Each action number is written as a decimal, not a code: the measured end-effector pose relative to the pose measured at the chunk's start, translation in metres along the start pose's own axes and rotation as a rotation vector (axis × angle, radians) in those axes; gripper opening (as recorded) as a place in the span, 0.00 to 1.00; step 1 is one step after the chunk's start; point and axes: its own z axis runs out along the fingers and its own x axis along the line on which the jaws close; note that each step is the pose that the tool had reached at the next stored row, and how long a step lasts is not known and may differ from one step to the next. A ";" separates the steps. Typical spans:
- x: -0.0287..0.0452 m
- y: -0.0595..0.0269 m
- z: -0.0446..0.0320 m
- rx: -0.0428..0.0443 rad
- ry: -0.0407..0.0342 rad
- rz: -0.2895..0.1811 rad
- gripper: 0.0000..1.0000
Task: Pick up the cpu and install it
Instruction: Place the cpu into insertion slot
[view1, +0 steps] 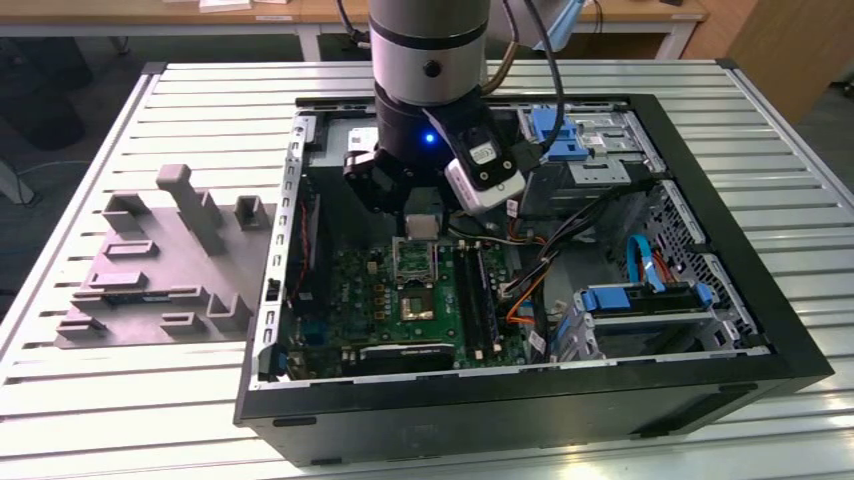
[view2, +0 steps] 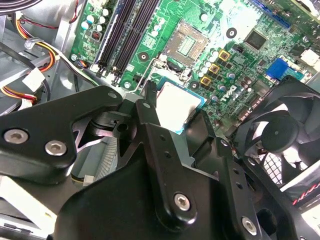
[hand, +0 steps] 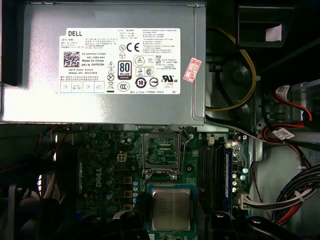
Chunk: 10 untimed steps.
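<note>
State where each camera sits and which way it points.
Exterior view: raised outside the open computer case, angled down; shows the arm and tool.
First wrist view: on the arm, facing straight down at power supply and motherboard; tool fingers show.
Second wrist view: behind the tool, looking obliquely along its fingers.
Both wrist views share the gripped cpu and empty socket.

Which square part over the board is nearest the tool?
The cpu: pale silver face, greenish rim, held in the tool. The empty socket and dark chip sit on the motherboard.
</note>
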 end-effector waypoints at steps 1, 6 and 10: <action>0.0000 0.0000 0.0005 -0.0003 -0.0002 0.000 0.47; 0.0000 -0.0001 0.0029 0.0000 0.0000 0.000 0.47; 0.0000 -0.0001 0.0046 0.0000 0.0000 0.000 0.47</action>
